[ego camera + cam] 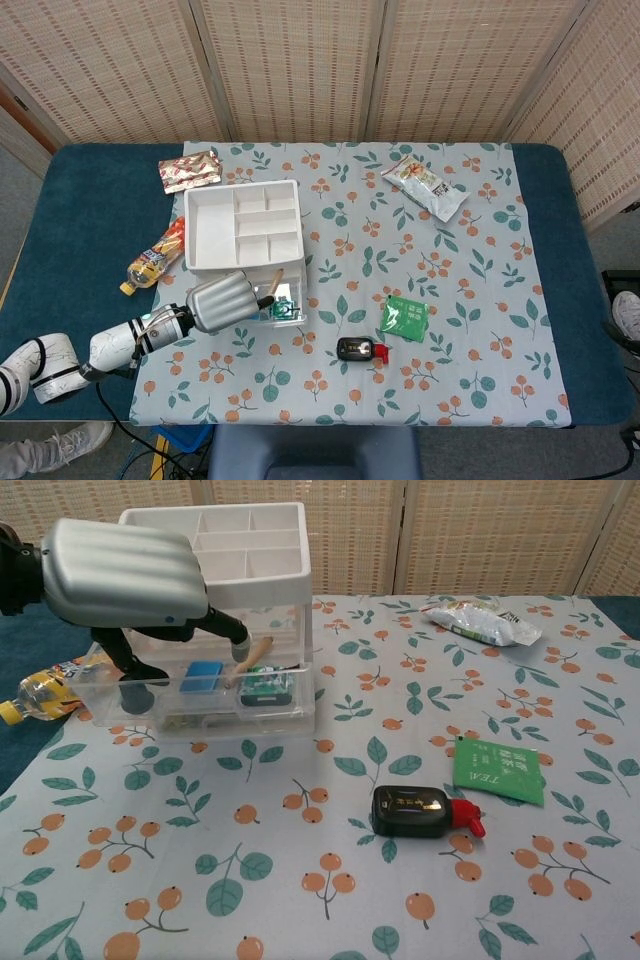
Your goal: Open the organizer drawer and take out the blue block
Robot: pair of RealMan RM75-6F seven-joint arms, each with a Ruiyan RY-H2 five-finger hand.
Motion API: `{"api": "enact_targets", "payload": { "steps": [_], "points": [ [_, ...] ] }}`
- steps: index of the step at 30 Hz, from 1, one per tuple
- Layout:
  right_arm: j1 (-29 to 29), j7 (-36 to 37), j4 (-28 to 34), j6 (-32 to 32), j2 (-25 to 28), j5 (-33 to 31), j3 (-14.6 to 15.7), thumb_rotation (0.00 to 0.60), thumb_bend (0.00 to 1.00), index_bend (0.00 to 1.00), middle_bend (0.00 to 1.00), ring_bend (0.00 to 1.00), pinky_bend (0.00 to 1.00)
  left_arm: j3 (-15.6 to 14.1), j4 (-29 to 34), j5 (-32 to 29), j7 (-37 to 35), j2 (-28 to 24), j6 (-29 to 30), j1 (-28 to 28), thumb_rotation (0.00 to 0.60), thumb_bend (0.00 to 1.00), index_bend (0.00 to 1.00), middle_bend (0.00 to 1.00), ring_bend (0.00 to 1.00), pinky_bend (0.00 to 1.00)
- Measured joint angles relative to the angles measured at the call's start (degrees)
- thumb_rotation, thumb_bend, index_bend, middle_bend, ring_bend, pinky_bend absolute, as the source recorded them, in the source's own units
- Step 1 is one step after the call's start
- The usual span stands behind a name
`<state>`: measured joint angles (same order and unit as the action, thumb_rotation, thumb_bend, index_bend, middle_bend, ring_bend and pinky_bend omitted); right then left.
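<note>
The white organizer (245,232) (255,560) stands at the table's left with its clear bottom drawer (200,705) pulled out. In the drawer lie the blue block (201,675), a green packet (264,687) (282,310), a wooden stick (252,657) and a dark round piece (136,694). My left hand (224,299) (130,575) hovers over the open drawer, fingers spread and pointing down into it, one fingertip just right of the blue block. It holds nothing. In the head view the hand hides the block. My right hand is out of sight.
A drink bottle (155,258) (35,689) lies left of the organizer. A red snack packet (189,170) lies behind it. A black bottle with a red cap (361,349) (420,812), a green sachet (404,318) (499,770) and a white snack bag (424,186) (480,621) lie to the right.
</note>
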<state>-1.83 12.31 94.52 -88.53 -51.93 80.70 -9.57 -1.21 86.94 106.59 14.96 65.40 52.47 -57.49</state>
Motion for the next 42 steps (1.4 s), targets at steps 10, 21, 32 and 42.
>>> {"api": "enact_targets", "payload": {
  "steps": [10, 21, 32, 42],
  "points": [
    [0.07, 0.0, -0.07, -0.05, -0.08, -0.14, 0.01, 0.6, 0.13, 0.0, 0.13, 0.0, 0.06, 0.21, -0.17, -0.1, 1.19, 0.49, -1.4, -0.59, 0.6, 0.2, 0.32, 0.95, 0.98, 1.0],
    [0.16, 0.04, -0.19, 0.01, -0.22, -0.31, 0.05, 0.6, 0.13, 0.0, 0.13, 0.0, 0.06, -0.05, 0.31, -0.3, 1.86, 0.65, -2.61, -0.88, 0.6, 0.2, 0.36, 0.95, 0.98, 1.0],
    [-0.29, -0.71, 0.1, 2.17, -0.33, 0.3, 1.22, 0.6, 0.13, 0.0, 0.13, 0.0, 0.06, 0.1, 0.02, -1.25, 2.23, 1.69, -3.11, -0.79, 0.6, 0.2, 0.41, 0.95, 0.98, 1.0],
    [-1.27, -0.83, -0.07, 4.07, -1.22, 2.22, 2.56, 0.6, 0.13, 0.0, 0.13, 0.0, 0.06, 0.08, 0.21, -1.75, 2.16, 1.87, -3.37, -0.76, 0.6, 0.2, 0.46, 0.95, 0.98, 1.0]
  ]
}}
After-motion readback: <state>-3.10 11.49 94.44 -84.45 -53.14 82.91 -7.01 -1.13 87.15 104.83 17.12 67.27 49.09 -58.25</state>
